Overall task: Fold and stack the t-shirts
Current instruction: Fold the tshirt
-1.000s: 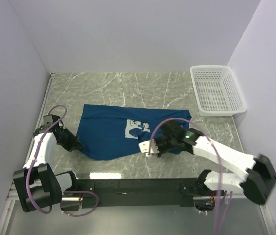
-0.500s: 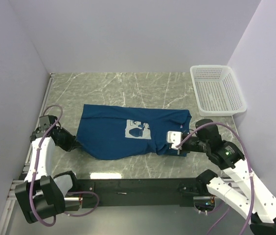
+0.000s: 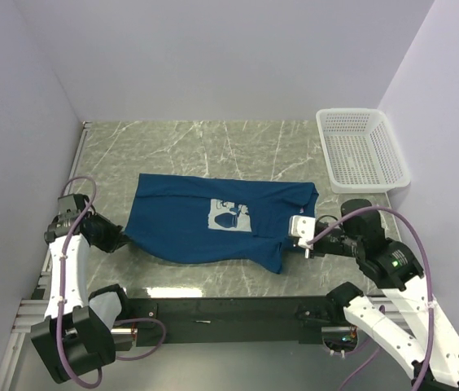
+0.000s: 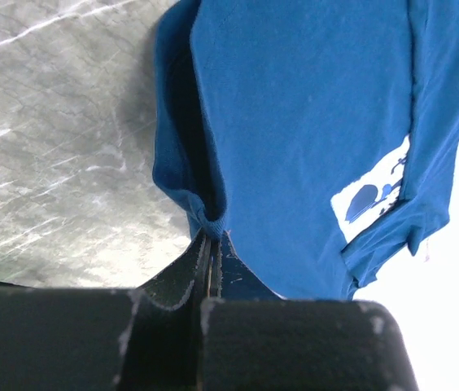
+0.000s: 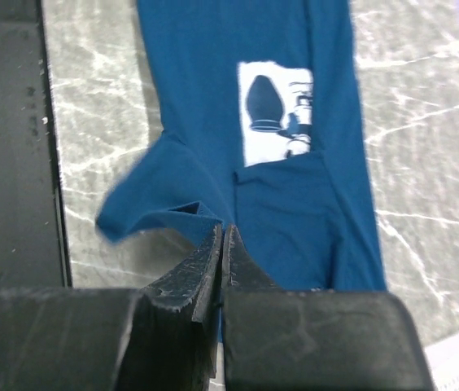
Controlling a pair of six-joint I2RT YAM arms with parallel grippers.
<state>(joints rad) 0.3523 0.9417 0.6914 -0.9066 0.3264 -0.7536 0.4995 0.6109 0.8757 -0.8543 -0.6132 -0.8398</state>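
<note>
The left jaws and right jaws each pinch one end of the t-shirt (image 3: 189, 224), stretching it out, probably to fold it next.

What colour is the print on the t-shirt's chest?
White print with blue cartoon shapes, on a dark blue t-shirt; clearest in the right wrist view.
</note>
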